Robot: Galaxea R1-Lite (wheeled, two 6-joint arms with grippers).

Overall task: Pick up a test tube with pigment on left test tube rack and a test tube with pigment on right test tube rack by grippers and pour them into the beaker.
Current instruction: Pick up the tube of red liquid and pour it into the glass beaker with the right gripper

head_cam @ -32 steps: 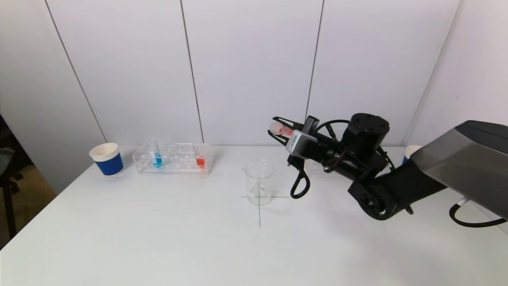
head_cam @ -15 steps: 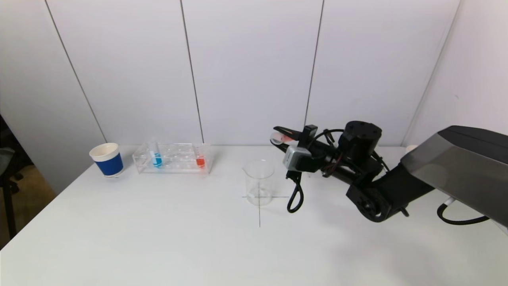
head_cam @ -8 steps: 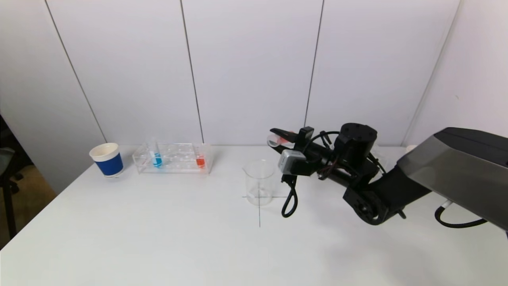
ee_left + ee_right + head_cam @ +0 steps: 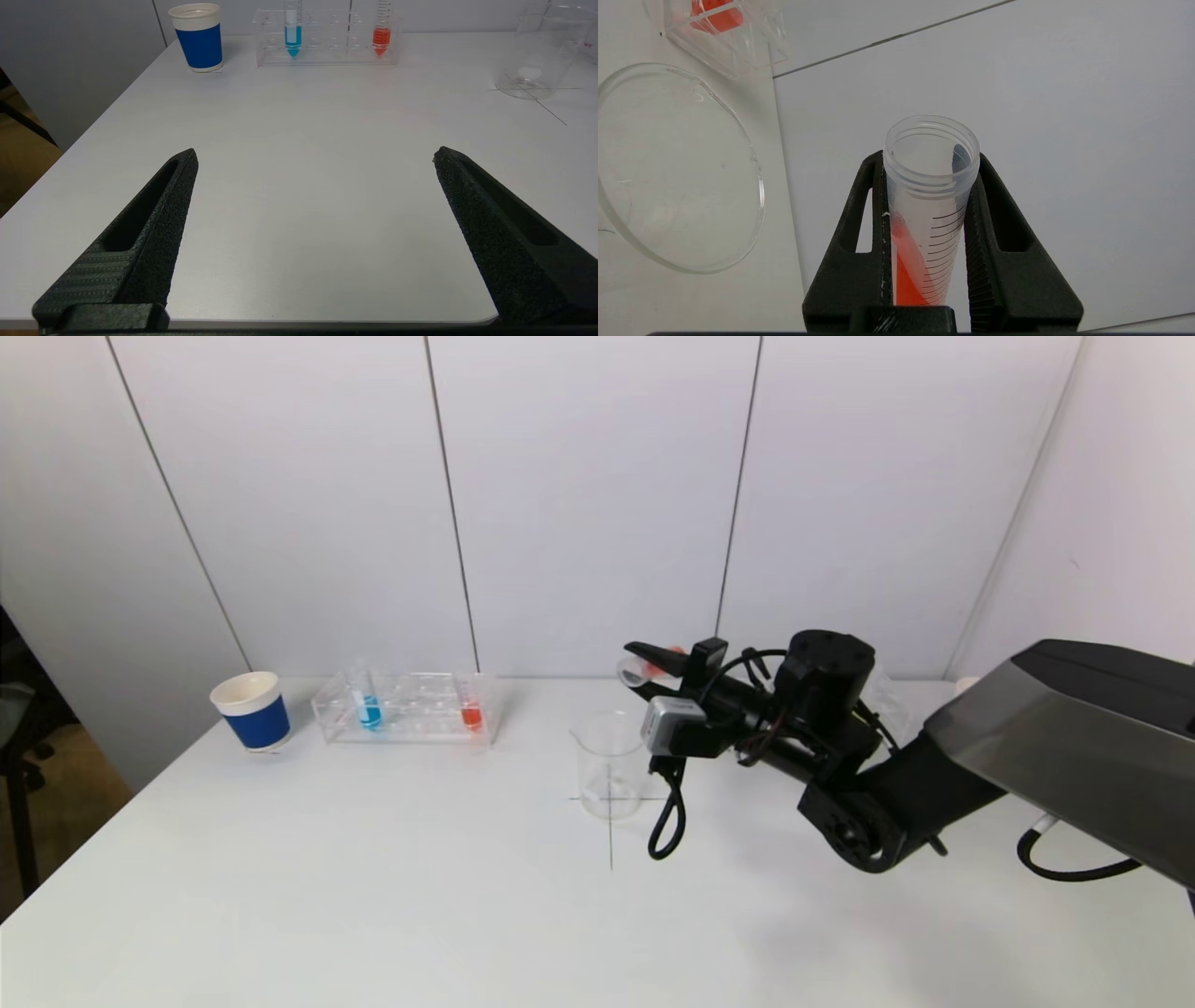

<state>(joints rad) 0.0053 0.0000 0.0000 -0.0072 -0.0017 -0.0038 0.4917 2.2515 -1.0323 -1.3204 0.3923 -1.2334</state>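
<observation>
Tilted tube beside the beaker, spill risk.
Right gripper clamped the red-pigment tube just beyond the beaker rim; pouring there would likely miss. Left gripper, well short of the beaker, gaped empty.

Head view high, facing wall; wrist views low, close; all share beaker
</observation>
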